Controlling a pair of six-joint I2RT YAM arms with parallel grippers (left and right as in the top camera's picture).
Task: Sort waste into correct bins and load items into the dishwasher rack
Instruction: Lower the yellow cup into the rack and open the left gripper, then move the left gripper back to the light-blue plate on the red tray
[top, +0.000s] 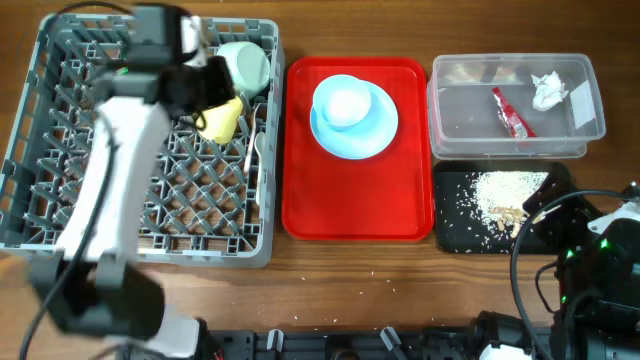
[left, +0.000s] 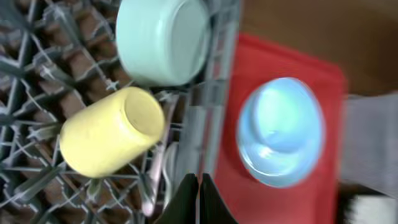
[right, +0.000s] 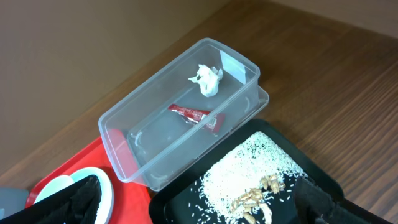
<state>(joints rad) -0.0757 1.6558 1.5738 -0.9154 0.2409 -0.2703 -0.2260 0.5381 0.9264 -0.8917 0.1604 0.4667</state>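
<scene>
The grey dishwasher rack (top: 60, 215) holds a pale green bowl (top: 245, 65), a yellow cup (top: 222, 120) on its side and a white utensil (top: 257, 150). My left gripper (top: 220, 85) hovers over that corner. In the left wrist view it (left: 199, 196) is shut and empty, with the cup (left: 112, 134) and bowl (left: 161, 40) ahead. The light blue plate (top: 325, 135) with a dish (top: 345, 105) on it sits on the red tray. The clear tub (right: 134, 134) holds the napkin (right: 208, 79) and the red wrapper (right: 194, 114). The black tray (right: 180, 208) holds rice crumbs (right: 249, 171). My right gripper (right: 199, 208) is open above it.
The red serving tray (top: 300, 200) lies between the rack and the bins. The clear tub (top: 590, 120) stands behind the black tray (top: 450, 235) at the right. A few crumbs lie on the wooden table near its front edge. Cables trail by the right arm (top: 600, 270).
</scene>
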